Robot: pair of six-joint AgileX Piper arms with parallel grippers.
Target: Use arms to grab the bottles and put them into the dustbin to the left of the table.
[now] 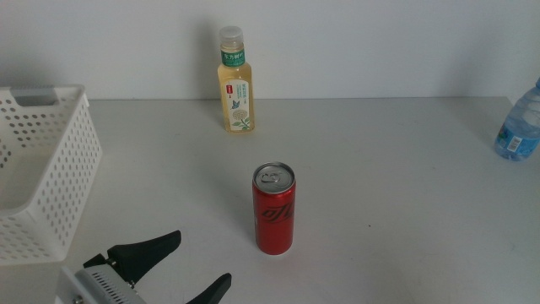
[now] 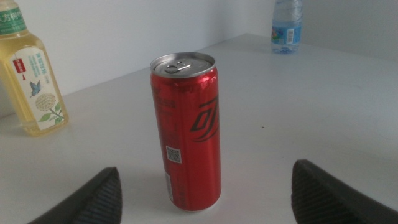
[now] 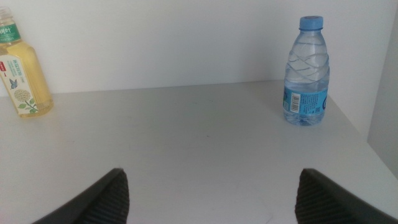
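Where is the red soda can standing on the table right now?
In the middle view the red soda can stands upright near the table's centre, in front of the tea bottle and just ahead of the open left gripper.

Plain white wall (image 1: 380, 42) behind; nothing more.

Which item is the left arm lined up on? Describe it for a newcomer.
On the grey table, right of the white perforated dustbin, a red soda can stands upright mid-table before the open left gripper. It alone is metal, red and capless; both bottles are plastic.
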